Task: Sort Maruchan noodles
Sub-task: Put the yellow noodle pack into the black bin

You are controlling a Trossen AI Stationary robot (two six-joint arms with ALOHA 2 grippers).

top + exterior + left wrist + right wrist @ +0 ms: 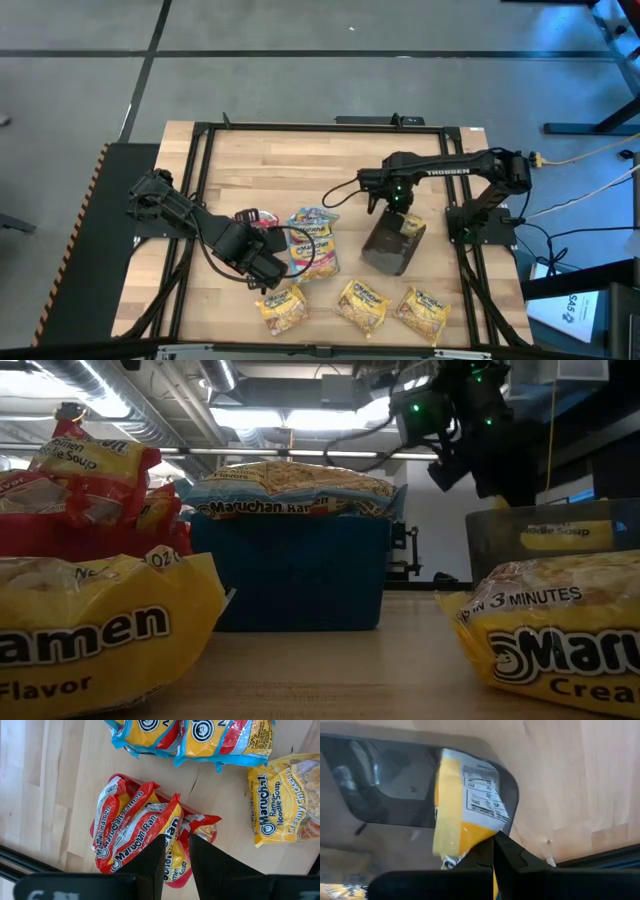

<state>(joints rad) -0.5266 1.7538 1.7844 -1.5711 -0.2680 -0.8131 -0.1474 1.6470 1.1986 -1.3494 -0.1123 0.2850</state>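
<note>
Red Maruchan packets lie heaped on a red tray. Blue-edged packets are stacked on a blue tray. Three yellow packets lie flat near the table's front edge. My left gripper hangs above the red heap, pointing down, its fingers a little apart with nothing between them. My right gripper is shut on another yellow packet over the dark grey tray. My right gripper pinches the yellow packet by one end, between its two fingertips. The fingers come from above, pointing steeply down. The packet hangs below them, turned edge-on, inside the dark grey tray's outline; whether its lower end touches the tray floor I cannot tell.
A black metal frame runs around the wooden tabletop. The far half of the table is bare wood. The three trays stand in a row across the middle, and cables trail off the right arm.
</note>
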